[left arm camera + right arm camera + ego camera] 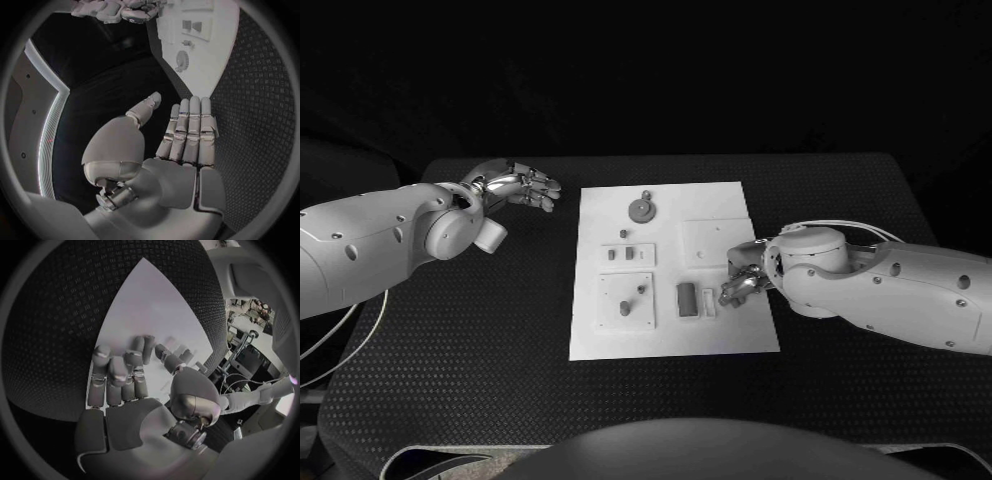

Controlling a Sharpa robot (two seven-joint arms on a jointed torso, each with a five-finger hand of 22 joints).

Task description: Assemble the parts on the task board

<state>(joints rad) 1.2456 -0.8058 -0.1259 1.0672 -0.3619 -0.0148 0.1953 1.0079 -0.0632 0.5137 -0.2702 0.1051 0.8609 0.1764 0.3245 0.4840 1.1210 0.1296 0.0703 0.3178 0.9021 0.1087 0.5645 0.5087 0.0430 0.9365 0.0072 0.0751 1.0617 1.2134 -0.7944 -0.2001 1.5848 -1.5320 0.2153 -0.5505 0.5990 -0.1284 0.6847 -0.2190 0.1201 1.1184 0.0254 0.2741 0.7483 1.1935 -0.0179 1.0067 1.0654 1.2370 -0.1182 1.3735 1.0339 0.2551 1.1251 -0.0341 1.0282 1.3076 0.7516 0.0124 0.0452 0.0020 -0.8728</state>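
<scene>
1. No legible text, label, brand, number or sign in any view;
2. task board [672, 345]: plain white surface, nothing printed that can be read;
3. arms and hands: no readable markings.

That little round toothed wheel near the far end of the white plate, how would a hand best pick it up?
A judgement only: the gear seems to lie flat on the task board, so come straight down from above and pinch its toothed rim on opposite sides. The open left hand hovers on that side, nearer than the right hand, so it looks better placed.
</scene>
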